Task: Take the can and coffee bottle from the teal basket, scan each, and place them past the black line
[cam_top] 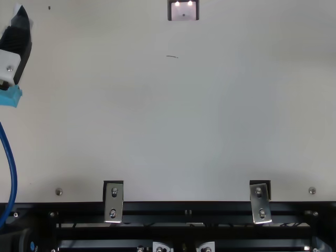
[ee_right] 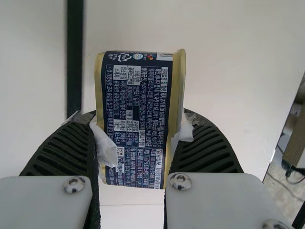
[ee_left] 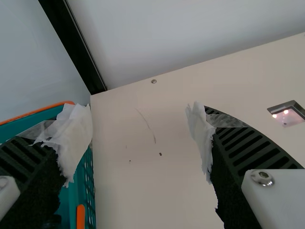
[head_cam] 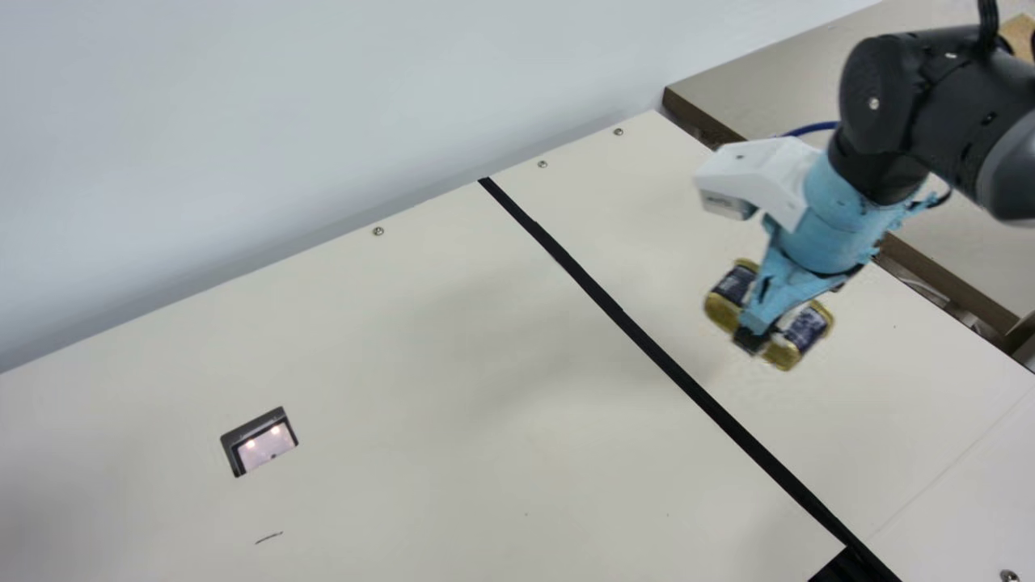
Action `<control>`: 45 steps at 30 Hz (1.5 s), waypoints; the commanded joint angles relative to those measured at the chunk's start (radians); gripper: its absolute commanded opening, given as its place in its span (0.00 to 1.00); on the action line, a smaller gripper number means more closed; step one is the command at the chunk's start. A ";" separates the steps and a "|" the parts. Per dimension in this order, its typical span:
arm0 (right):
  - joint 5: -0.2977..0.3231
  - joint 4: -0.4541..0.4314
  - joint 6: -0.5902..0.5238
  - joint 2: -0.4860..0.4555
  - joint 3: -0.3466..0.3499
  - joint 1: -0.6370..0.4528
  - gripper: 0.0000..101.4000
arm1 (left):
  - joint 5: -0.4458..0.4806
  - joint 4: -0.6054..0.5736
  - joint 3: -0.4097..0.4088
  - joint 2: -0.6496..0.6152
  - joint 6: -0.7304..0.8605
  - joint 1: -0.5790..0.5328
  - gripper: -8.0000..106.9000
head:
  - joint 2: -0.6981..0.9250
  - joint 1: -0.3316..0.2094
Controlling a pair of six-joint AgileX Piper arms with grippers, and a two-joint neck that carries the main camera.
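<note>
Smooth matt table (head_cam: 453, 388), glossy metal can (ee_right: 138, 105), teal basket (ee_left: 88, 181) of what looks like plastic

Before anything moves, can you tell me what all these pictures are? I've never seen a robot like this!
This robot has two arms and a camera on a neck between them. The neck camera took the main view; another looks down from above; each wrist has its own. The right arm's fingers grip a dark blue can with gold edges, past the black line. The left arm's fingers are open, near a teal basket. A shiny little window sits in the cream table, perhaps the scanner.
</note>
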 commanded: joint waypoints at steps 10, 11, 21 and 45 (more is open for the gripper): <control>-0.150 0.033 -0.027 0.131 0.022 -0.239 0.00 | 0.000 0.000 0.000 0.000 0.000 0.000 0.85 | 0.010 0.001; -0.158 0.036 -0.023 0.138 0.027 -0.246 0.00 | 0.000 0.000 0.000 0.000 0.000 0.000 0.85 | 0.010 0.001; -0.219 0.121 -0.013 0.178 0.085 -0.298 0.19 | 0.000 0.000 0.000 0.000 0.000 0.000 0.85 | 0.010 0.001; 0.042 0.248 0.003 -0.247 0.008 -0.270 1.00 | 0.000 0.000 0.000 0.000 0.000 0.000 0.85 | 0.010 0.001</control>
